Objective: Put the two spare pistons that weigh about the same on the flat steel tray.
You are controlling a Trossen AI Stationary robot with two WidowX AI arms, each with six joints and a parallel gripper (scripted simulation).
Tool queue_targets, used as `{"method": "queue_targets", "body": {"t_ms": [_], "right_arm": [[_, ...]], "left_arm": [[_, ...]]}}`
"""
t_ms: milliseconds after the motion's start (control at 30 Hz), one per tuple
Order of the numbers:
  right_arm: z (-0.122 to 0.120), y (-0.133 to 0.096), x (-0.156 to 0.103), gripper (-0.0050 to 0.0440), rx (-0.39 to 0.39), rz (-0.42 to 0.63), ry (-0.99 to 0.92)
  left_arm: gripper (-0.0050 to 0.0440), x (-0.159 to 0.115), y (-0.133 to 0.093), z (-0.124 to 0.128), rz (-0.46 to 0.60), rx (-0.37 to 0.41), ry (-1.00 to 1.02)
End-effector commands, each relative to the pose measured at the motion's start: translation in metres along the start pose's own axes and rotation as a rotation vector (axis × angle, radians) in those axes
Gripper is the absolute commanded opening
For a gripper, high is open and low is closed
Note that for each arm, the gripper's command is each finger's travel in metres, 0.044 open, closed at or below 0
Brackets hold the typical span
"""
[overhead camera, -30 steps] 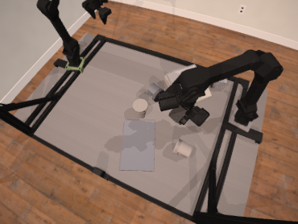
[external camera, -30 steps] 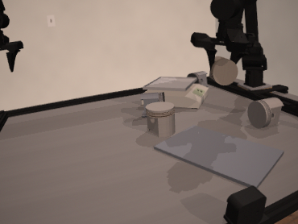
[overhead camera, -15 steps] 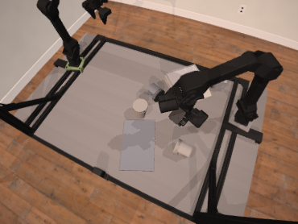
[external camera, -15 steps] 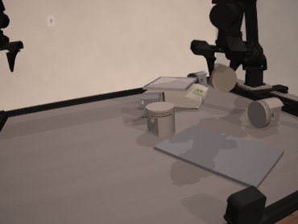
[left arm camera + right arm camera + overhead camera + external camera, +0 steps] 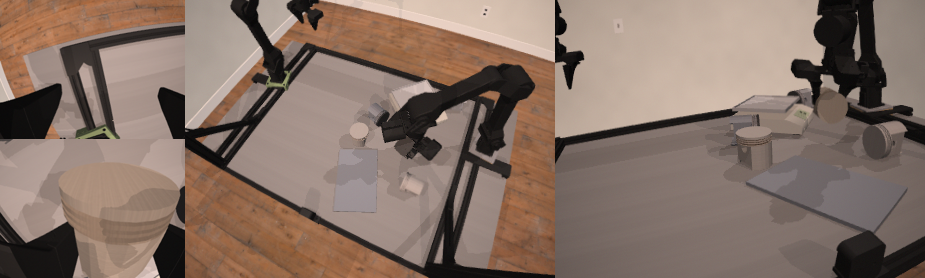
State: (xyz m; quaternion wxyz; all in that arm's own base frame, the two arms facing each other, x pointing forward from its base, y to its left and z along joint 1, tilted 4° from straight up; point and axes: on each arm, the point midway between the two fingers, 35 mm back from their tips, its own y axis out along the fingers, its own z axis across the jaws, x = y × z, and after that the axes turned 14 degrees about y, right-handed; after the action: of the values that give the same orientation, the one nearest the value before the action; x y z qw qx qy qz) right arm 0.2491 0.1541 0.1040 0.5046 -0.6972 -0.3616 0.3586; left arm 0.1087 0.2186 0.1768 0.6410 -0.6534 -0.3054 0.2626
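I have the right gripper (image 5: 419, 149) (image 5: 831, 96) (image 5: 114, 221) closed around a tan piston (image 5: 832, 106) (image 5: 116, 232), its fingers on opposite sides of the skirt, below the ring grooves. From the exterior view I see that piston raised off the bench (image 5: 290, 135) (image 5: 645, 200), its round crown turned toward the camera. My left gripper (image 5: 307, 19) (image 5: 112, 91) hangs well away on the far side, fingers spread wide with a gap between them. The flat steel tray (image 5: 356, 180) (image 5: 830, 190) lies on the bench, and the four other pistons are outside its outline. A pale upright piston (image 5: 359, 131) (image 5: 754, 150) stands crown up, just beside one short edge of the tray. Behind it, a grey piston (image 5: 378, 114) (image 5: 744, 121) lies on its side near the scale (image 5: 410, 95) (image 5: 770, 121). A light piston (image 5: 412, 184) (image 5: 885, 140) lies on its side off the tray's long edge, apart from it. I make out part of a far piston (image 5: 802, 96) past the scale, mostly hidden in the exterior view.
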Motion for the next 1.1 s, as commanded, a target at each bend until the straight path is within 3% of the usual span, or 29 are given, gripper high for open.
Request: {"method": "queue_targets", "body": {"t_ms": [0, 1067], "right_arm": [[0.0, 0.008, -0.001, 0.0158, -0.005, 0.008, -0.003], [0.005, 0.054, 0.003, 0.0158, -0.005, 0.008, -0.003]], "left_arm": [[0.044, 0.0, 0.0, 0.0, 0.0, -0.003, 0.001], [0.044, 0.0, 0.0, 0.0, 0.0, -0.003, 0.001]]}}
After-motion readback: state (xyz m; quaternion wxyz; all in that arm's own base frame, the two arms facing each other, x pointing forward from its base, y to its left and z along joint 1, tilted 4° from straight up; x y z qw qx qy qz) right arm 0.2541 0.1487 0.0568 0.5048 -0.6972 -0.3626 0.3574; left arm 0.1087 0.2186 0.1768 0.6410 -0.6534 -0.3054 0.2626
